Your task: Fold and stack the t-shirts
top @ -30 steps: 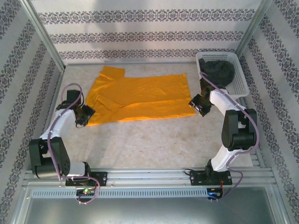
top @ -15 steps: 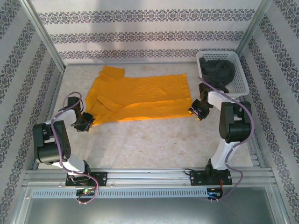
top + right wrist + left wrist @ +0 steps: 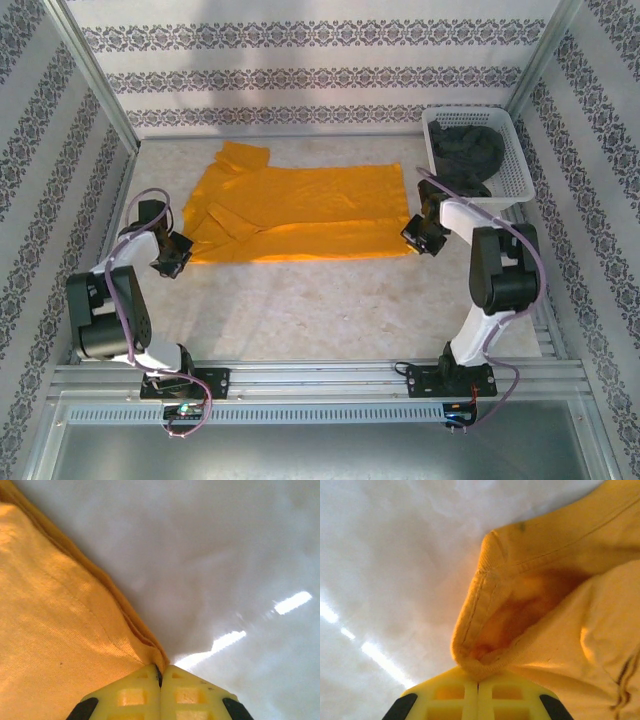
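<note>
The mustard-orange t-shirt (image 3: 300,212) lies spread on the table, partly folded, its length running left to right. My left gripper (image 3: 183,250) is at its near-left corner, shut on a ribbed hem fold of the shirt (image 3: 485,625), jaws together (image 3: 479,682). My right gripper (image 3: 412,238) is at the near-right corner, shut on the shirt's doubled edge (image 3: 75,630), fingertips pressed together (image 3: 160,672). The dark charcoal t-shirt (image 3: 466,152) lies bunched in the white basket (image 3: 512,178) at the back right.
The patterned walls close the table on three sides. The basket stands right behind my right arm (image 3: 500,270). Bare marbled tabletop (image 3: 310,310) stretches between the shirt's near edge and the arm bases.
Both grippers have closed on the orange shirt's near corners. The left one shifted slightly toward the near side and left, and the shirt's near edge now lies straighter.
</note>
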`<action>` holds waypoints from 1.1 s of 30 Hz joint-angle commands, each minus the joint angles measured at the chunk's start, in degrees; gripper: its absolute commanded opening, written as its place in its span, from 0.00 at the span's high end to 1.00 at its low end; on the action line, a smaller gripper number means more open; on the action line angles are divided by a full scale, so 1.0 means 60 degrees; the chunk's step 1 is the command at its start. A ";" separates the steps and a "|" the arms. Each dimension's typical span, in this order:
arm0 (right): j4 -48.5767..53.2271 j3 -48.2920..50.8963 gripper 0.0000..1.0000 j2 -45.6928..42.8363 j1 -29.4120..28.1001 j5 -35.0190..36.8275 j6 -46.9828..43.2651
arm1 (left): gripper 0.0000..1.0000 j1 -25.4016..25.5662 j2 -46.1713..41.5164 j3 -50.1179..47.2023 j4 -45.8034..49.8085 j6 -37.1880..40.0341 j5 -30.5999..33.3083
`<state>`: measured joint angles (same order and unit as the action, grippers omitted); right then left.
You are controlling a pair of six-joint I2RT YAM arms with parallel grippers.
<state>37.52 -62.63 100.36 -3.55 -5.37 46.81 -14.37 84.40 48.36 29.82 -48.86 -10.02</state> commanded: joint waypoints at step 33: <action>-0.3419 0.2032 0.46 -0.3470 -0.3810 -0.3533 -0.1568 | 0.52 0.4864 -0.4156 -0.2524 0.0553 -0.5711 0.0042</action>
<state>26.87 -48.51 76.42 -23.42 -15.27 39.94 9.87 57.89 35.48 39.83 -72.82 -7.27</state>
